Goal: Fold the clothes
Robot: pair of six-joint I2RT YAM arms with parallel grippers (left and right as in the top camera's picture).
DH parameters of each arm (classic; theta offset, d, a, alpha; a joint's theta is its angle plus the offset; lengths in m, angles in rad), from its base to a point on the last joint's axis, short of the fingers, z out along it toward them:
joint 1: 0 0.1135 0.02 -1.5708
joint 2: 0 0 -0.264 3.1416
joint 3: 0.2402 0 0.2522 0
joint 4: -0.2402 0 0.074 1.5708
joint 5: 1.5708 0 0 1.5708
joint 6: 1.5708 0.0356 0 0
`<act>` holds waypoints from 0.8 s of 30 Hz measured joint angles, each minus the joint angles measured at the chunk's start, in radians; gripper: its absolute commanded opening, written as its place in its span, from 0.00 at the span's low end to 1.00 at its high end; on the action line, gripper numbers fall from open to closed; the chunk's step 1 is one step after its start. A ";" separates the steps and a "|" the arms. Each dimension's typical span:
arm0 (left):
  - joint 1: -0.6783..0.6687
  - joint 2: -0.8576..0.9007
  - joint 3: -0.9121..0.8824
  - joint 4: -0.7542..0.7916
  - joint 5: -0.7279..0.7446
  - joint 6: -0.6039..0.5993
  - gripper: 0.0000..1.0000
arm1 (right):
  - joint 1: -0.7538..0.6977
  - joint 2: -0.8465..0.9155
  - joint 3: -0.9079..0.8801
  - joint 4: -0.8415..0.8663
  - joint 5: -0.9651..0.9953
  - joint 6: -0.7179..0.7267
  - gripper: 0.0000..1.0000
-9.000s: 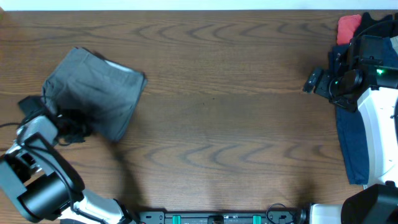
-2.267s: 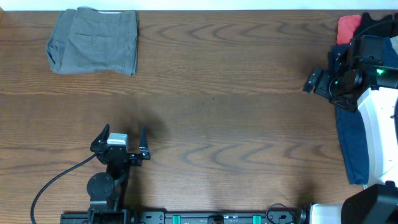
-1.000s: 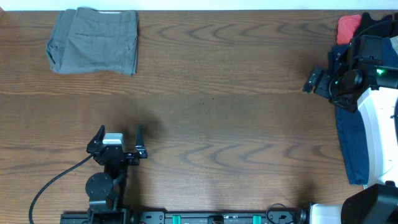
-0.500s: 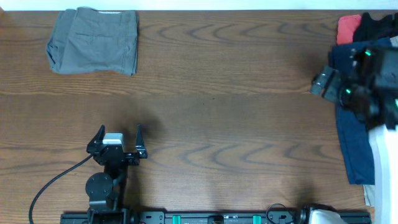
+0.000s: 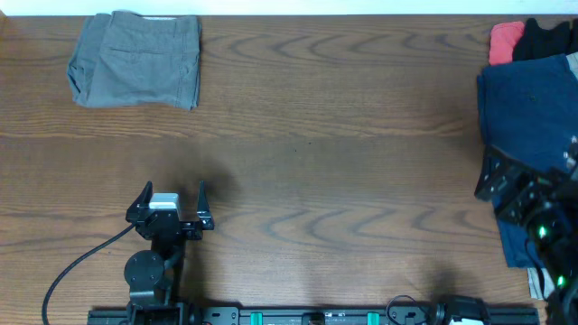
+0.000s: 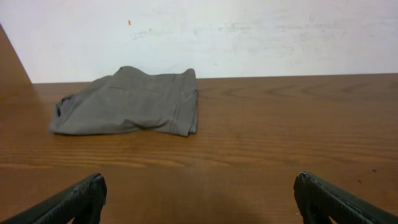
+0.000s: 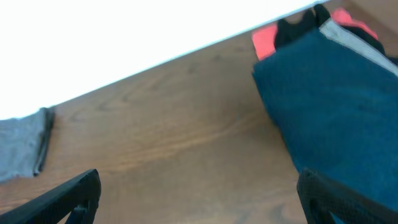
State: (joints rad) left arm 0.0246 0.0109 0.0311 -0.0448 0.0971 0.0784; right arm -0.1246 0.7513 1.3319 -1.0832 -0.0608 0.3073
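The clothes, a pair of light grey shorts [image 5: 135, 59], lie folded into a rectangle at the far left corner of the wooden table [image 5: 343, 153]. They also show in the left wrist view as the shorts [image 6: 127, 102], and at the left edge of the right wrist view as the shorts [image 7: 22, 149]. My left gripper [image 5: 173, 191] sits near the front edge, well short of the shorts, open and holding nothing. Its fingers [image 6: 74, 202] stand wide apart over bare wood. My right gripper [image 5: 492, 179] hovers blurred at the lower right, open and holding nothing, beside the blue cloth.
A pile of other garments lies along the right edge: a dark blue cloth [image 5: 528, 99], a red one [image 5: 506, 38] and a black one [image 5: 546, 36]. The blue cloth [image 7: 336, 106] fills the right of the right wrist view. A black cable [image 5: 68, 266] trails from the left arm.
The right arm has swung from the upper right toward the front right, uncovering the blue cloth. The left arm has set the folded shorts down at the far left, opened its gripper and moved up and away.
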 measured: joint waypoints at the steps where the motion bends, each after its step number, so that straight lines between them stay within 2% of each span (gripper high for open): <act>1: 0.000 0.000 0.000 0.000 0.000 0.000 0.98 | 0.001 -0.024 -0.023 0.021 -0.008 -0.005 0.99; 4: 0.000 0.000 0.000 0.000 0.000 0.000 0.98 | 0.016 -0.109 -0.136 0.092 -0.023 -0.014 0.99; 12: 0.000 0.000 0.000 0.000 0.000 0.000 0.98 | 0.080 -0.306 -0.423 0.102 -0.040 -0.014 0.99; 24: 0.000 0.000 0.000 0.000 0.000 0.000 0.98 | 0.129 -0.581 -0.774 0.466 -0.052 -0.075 0.99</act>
State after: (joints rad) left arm 0.0246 0.0109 0.0311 -0.0444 0.0967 0.0780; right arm 0.0048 0.1703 0.5575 -0.6174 -0.1131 0.2321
